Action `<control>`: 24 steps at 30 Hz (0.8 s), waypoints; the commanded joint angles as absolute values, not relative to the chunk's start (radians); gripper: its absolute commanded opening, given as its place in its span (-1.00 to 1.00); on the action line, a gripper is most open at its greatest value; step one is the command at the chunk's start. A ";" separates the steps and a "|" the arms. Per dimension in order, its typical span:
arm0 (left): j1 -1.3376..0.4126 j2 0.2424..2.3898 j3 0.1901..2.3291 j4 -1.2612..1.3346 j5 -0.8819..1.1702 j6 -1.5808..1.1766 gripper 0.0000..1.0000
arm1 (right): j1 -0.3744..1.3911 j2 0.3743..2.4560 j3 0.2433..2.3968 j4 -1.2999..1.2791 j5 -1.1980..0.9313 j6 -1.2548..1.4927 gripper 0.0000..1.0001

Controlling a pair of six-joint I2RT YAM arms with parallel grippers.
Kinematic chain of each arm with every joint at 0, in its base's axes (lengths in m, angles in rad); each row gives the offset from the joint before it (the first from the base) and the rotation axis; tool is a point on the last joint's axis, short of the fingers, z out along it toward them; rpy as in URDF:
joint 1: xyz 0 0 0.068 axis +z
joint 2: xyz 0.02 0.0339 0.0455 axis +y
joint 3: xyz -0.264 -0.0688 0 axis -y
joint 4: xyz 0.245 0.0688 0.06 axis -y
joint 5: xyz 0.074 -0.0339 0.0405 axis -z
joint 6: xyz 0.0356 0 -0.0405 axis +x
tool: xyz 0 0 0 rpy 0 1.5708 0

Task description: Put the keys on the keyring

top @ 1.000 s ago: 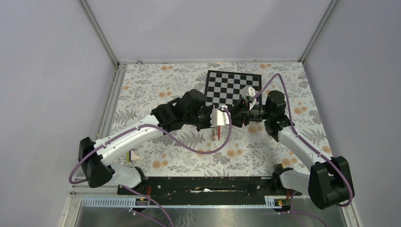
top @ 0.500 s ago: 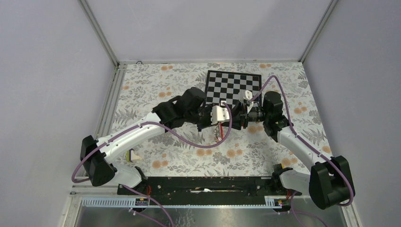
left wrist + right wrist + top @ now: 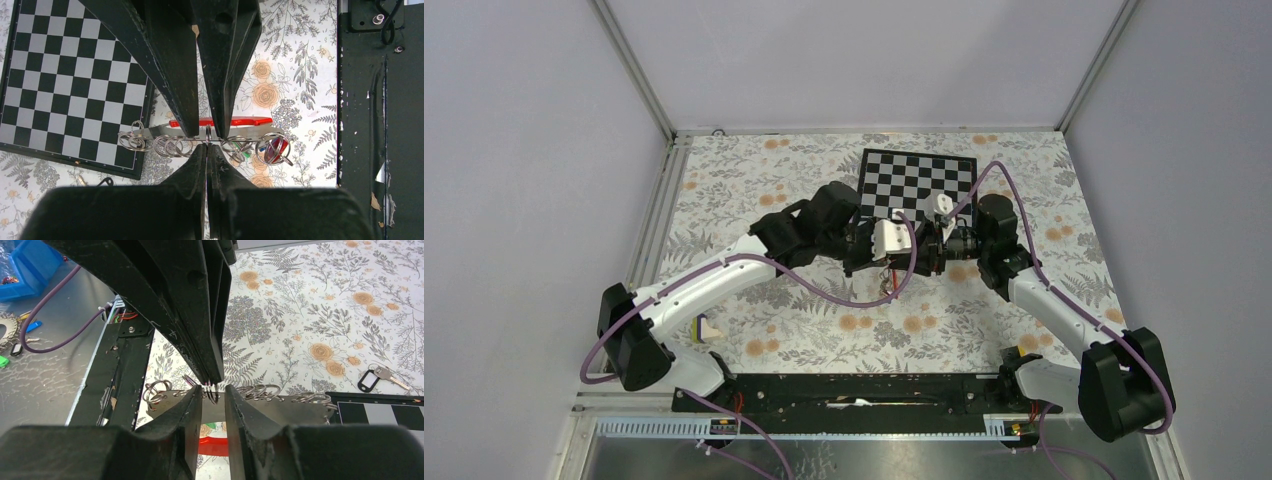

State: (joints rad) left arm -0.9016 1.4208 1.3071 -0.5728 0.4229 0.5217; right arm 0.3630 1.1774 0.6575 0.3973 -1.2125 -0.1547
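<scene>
right gripper (image 3: 213,392) is sliding in twd the left gripper (image 3: 206,149), jaws a bit apart either side of the keyring (image 3: 208,134) the left is pinching tight, so threading's prob. starting.

Left tool (image 3: 206,149) closed, right tool (image 3: 213,396) ajar, tip to tip.

**Three views on one spot**

Top: fixed above and behind the bases, looking down at the whole table (image 3: 724,190). Left wrist: very close, facing straight down past the left gripper (image 3: 206,150). Right wrist: close, low, facing across toward the left side. Shared by all: chessboard (image 3: 919,185), row of rings (image 3: 167,145).
</scene>
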 commanded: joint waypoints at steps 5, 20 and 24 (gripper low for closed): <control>-0.891 1.422 1.365 -0.511 0.483 0.497 -1.00 | 0.379 1.179 0.700 0.401 -1.195 -0.186 -0.66; -0.771 1.392 1.340 -0.489 0.680 0.419 -0.70 | 0.355 1.173 0.659 0.660 -1.204 0.039 -1.00; -0.731 1.382 1.327 -0.464 0.756 0.383 -0.40 | 0.341 1.179 0.630 0.830 -1.207 0.196 -1.00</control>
State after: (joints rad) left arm -0.7647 1.4269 1.3094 -0.5381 0.6289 0.4343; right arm 0.3569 1.1793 0.6437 0.5781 -1.1954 0.0051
